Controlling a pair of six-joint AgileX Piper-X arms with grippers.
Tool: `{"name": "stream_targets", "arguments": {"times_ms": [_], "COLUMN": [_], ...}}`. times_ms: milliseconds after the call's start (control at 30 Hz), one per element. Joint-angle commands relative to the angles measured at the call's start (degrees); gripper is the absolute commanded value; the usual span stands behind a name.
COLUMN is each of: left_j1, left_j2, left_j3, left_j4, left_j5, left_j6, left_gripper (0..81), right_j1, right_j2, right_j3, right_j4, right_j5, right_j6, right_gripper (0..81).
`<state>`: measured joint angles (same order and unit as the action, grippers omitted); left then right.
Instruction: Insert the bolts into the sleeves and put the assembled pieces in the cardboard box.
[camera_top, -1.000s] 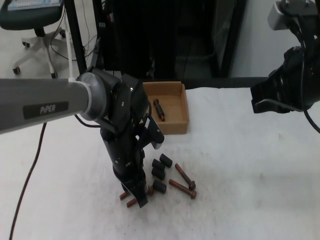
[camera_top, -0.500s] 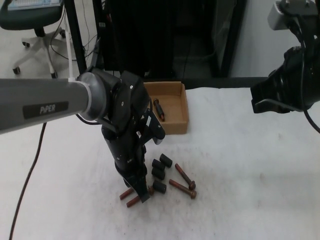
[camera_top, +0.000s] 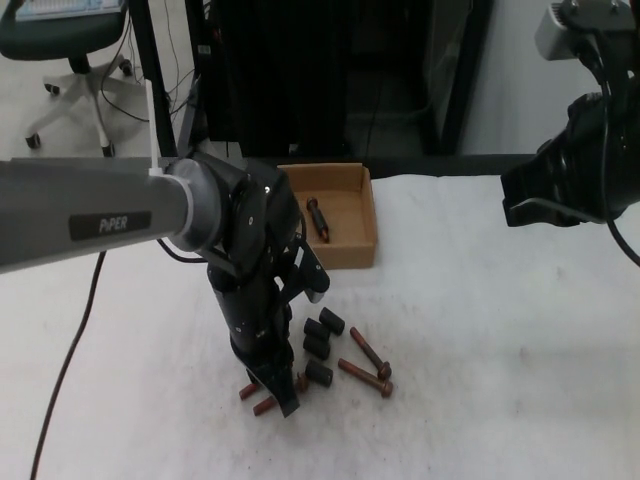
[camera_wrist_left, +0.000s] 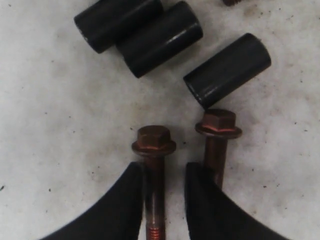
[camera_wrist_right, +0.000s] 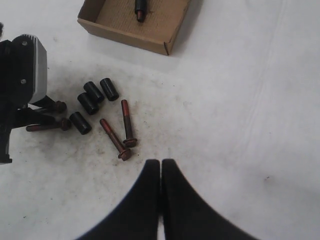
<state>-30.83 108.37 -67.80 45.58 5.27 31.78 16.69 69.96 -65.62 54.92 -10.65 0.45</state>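
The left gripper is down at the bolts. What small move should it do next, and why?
Probably shut the left gripper on the bolt between its fingers: they stand either side of its shank, with a small gap showing. A second bolt lies close beside, so it should not shift sideways.

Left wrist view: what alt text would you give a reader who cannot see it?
The left gripper, its two black fingers open, straddles the shank of a rusty bolt on the bench. A second bolt lies beside it, and three black sleeves lie past the bolts' heads.
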Motion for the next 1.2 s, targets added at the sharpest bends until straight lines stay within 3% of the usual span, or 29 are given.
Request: {"name": "stream_targets", "arguments": {"times_ms": [0, 367, 433, 567, 700, 933, 1067, 1167], "left_j1": [-0.14, -0.14, -0.14, -0.14, -0.14, 1.39, 5.05, 8.43], "left_j2": [0.11, 1.08, 1.08, 1.08, 0.85, -6.73, -15.08, -21.78], "left_j3": [-0.41, -0.41, -0.41, -0.41, -0.41, -0.41, -0.41, -0.41], "left_j4": [0.23, -2.42, -2.41, -2.41, -2.57, -1.37, -3.12, -4.0], "left_j5": [-0.47, -0.27, -0.27, -0.09, -1.56, -14.96, -14.8, -10.1], "left_j6": [-0.46, -0.46, -0.46, -0.46, -2.68, -4.18, -10.71, -14.6], "left_gripper": [27.0, 26.3, 21.0, 0.0, 0.1, 0.1, 0.1, 0.1], "right_j1": [-0.22, -0.22, -0.22, -0.22, -0.22, 1.3, 3.56, 5.63], "right_j2": [-0.64, -0.64, -0.64, -0.64, -0.64, -0.27, 2.0, 5.73], "right_j3": [0.08, 0.08, 0.08, 0.08, 0.08, 0.08, 0.08, 0.08], "right_j4": [-0.3, -0.3, -0.3, -0.3, -0.3, -9.82, -18.89, -20.45], "right_j5": [-0.88, -0.88, -0.88, -0.88, -1.59, -8.33, -9.06, -9.24], "right_j6": [-0.45, -0.45, -0.45, -0.45, -0.45, -5.07, -5.59, -5.59], "right_gripper": [0.8, 0.8, 0.8, 0.8, 0.8, 0.8, 0.8, 0.8]}}
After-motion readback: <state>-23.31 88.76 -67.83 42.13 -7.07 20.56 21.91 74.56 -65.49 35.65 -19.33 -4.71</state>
